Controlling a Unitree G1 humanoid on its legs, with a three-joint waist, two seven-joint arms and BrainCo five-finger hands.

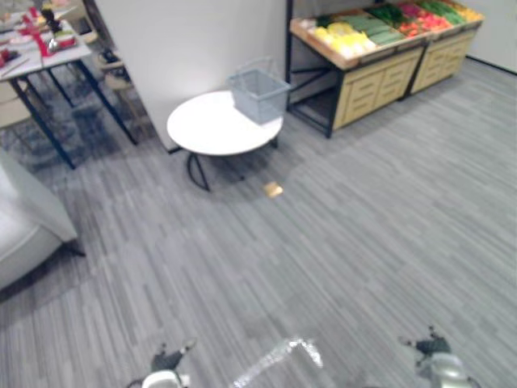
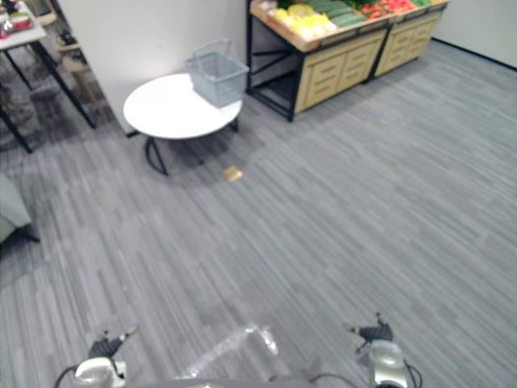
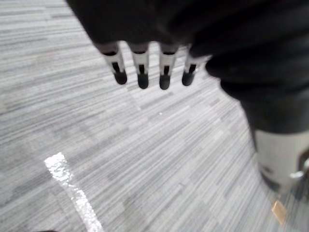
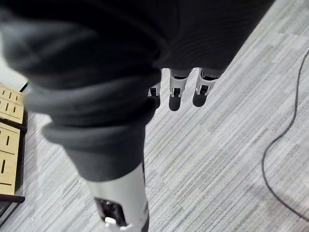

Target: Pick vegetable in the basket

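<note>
The basket (image 1: pixel 258 93) sits at the table's (image 1: pixel 206 128) far right edge, with the produce stand (image 1: pixel 376 81) to its right.

no legible text, labels, numbers or signs anywhere

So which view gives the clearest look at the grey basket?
The left eye view: the basket sits whole on the round white table. The right eye view has it nearer the top edge. Both wrist views face the floor.

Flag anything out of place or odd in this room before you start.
A small tan object lies loose on the floor beside the round white table. A crinkled shiny strip lies on the floor nearer the robot. The basket sits upright at the table's edge.
</note>
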